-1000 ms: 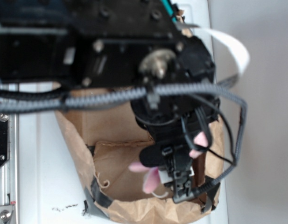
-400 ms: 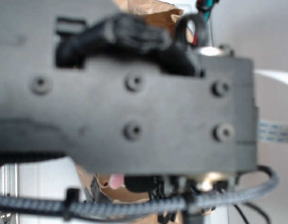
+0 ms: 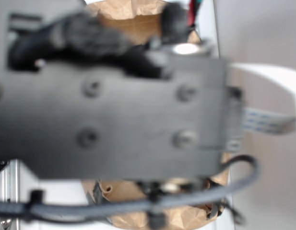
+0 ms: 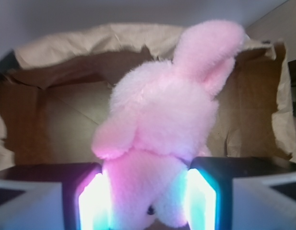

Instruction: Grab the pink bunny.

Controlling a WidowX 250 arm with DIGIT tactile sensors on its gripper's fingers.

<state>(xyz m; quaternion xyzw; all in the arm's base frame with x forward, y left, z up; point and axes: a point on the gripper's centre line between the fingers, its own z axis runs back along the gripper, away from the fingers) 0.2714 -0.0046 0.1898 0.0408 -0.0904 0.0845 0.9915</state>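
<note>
In the wrist view the pink bunny [image 4: 162,120] fills the middle, a fluffy pink plush with one ear pointing up right. My gripper [image 4: 147,201] is shut on its lower body, the two glowing pads [image 4: 90,203] pressing it from both sides. It hangs above the open brown paper bag [image 4: 61,96]. In the exterior view the blurred black arm covers nearly everything and hides the bunny and the gripper; only parts of the paper bag [image 3: 128,19] show above and below it.
The bag's torn paper walls [image 4: 263,110] rise behind and to the right of the bunny. A white surface [image 3: 56,191] lies under the bag. A metal rail [image 3: 4,191] runs at the left edge. A white ribbon cable [image 3: 267,120] sticks out right.
The arm has risen toward the exterior camera and now blocks the view. The bunny, seen held over the bag one second ago, is hidden in that view now.
</note>
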